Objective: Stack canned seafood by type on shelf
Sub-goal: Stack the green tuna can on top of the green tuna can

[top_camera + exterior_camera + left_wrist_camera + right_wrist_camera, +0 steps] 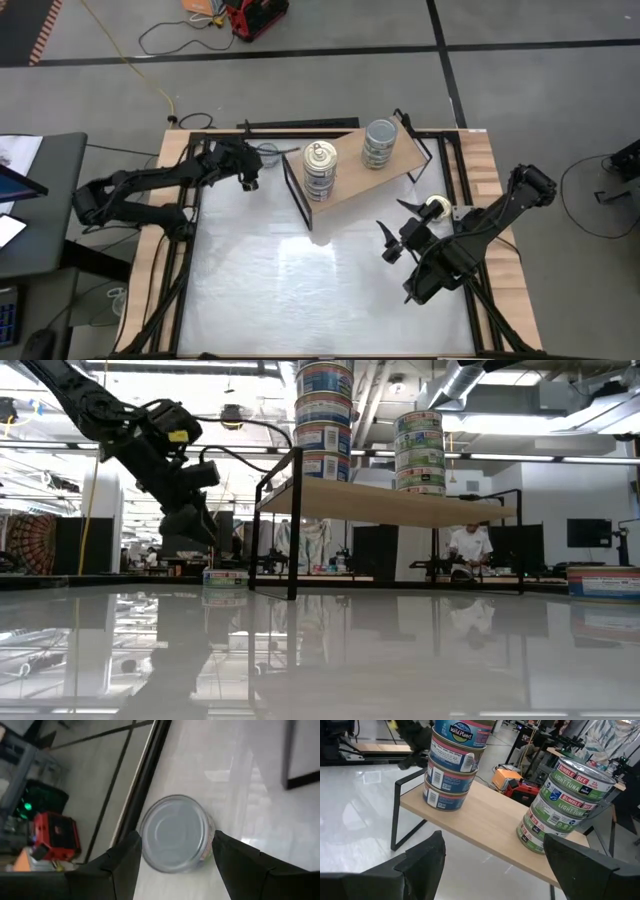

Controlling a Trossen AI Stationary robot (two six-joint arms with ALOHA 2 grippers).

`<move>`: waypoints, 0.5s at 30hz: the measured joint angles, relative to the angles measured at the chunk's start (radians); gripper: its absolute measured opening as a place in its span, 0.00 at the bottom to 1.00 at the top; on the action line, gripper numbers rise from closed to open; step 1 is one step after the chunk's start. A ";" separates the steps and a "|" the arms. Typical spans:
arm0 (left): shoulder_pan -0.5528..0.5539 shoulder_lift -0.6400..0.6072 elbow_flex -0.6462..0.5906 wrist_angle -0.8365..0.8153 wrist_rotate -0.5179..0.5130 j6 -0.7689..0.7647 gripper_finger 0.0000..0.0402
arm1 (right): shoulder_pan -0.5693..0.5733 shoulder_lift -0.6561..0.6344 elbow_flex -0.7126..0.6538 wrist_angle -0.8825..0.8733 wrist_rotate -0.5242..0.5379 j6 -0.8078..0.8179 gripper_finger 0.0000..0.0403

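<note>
The tan shelf (350,170) stands at the table's far middle on its black frame. It bears two stacks of tins: a blue-and-pink stack with a gold pull-tab lid (320,168) (451,765) and a green-labelled stack with a grey top (380,142) (565,805). A single grey-topped tin (175,832) (225,576) rests on the table left of the shelf. My left gripper (176,836) (250,180) is open and hovers just above this tin, one finger on either side. My right gripper (388,242) (492,870) is open and empty, right of the shelf's near end.
Another tin (435,208) (605,582) sits on the table's right side beside my right arm. The shelf's black legs (293,525) stand on the tabletop. The table's black frame rail (150,775) runs close behind the single tin. People stand in the room beyond.
</note>
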 joint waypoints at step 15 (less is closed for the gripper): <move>0.067 0.276 0.046 0.165 -0.105 -0.212 0.57 | 0.002 0.000 0.000 0.090 0.001 -0.092 0.89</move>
